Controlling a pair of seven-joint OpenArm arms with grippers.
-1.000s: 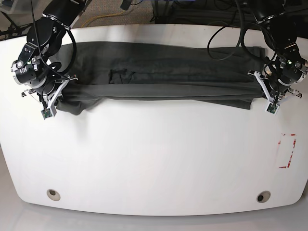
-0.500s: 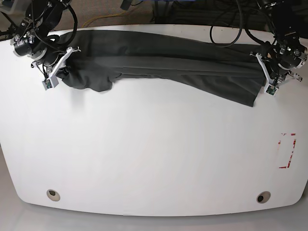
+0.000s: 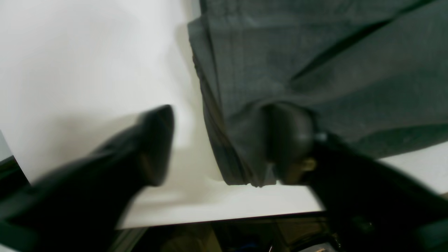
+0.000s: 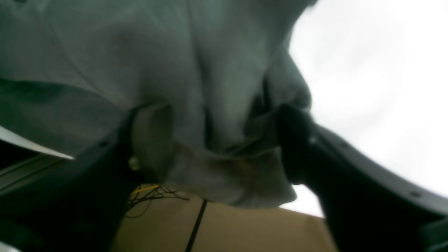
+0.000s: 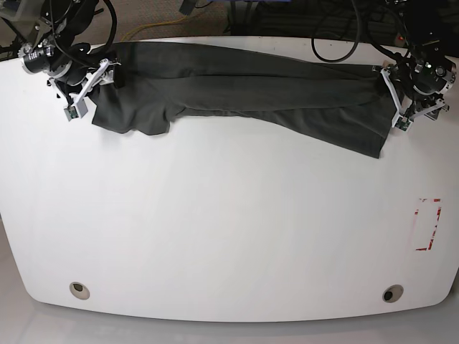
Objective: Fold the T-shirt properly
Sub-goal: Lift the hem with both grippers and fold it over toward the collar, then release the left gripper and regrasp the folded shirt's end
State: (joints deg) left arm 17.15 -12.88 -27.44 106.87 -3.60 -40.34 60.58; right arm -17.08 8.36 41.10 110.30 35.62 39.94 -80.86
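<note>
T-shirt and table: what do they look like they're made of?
T-shirt: soft, matte charcoal fabric, probably a cotton-type knit; it creases and drapes in limp folds, with no print.
Table: hard, smooth white top, likely laminate or painted board; it shows a faint sheen and no grain.

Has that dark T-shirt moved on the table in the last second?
Yes. The T-shirt has been pulled toward the table's far edge, away from the red marking near the front.

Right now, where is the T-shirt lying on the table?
In the base view, the T-shirt lies in a long folded band along the far edge of the white table, stretching between the right gripper and the left gripper.
</note>
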